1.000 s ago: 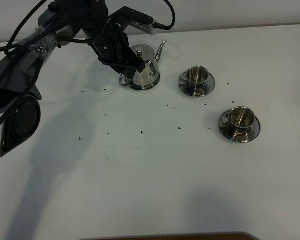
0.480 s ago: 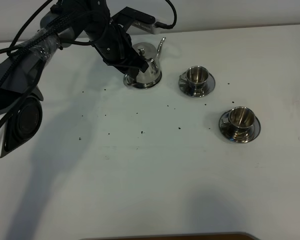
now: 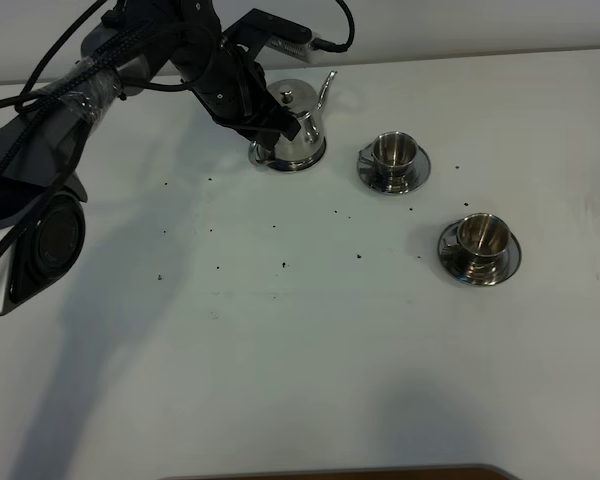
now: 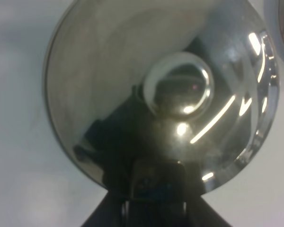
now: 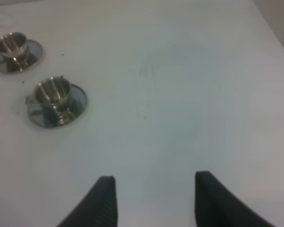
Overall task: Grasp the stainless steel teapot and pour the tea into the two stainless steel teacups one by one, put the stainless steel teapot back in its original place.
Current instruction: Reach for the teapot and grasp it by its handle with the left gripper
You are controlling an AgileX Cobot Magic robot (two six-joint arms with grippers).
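The stainless steel teapot [image 3: 296, 134] stands at the back left of the white table, spout pointing right toward the cups. My left gripper [image 3: 264, 137] sits at its handle side, and only the top of the handle is hidden behind the fingers. Seen from the left wrist, the teapot's lid and knob [image 4: 175, 90] fill the picture, with the left gripper [image 4: 155, 201] closed in on the handle at the rim. The two stainless steel teacups [image 3: 392, 153] [image 3: 480, 238] rest on saucers to the right. My right gripper [image 5: 156, 203] hangs open over bare table, well away from the teacups [image 5: 53, 94] [image 5: 12, 45].
Small dark specks [image 3: 284, 263] are scattered over the table [image 3: 300, 350] in front of the teapot. The left arm's cables and base [image 3: 40, 230] take up the far left. A brown edge [image 3: 330, 472] runs along the front.
The left gripper has closed in on the teapot's handle. The teapot has shifted a little toward the back right with it. The cups have not moved.
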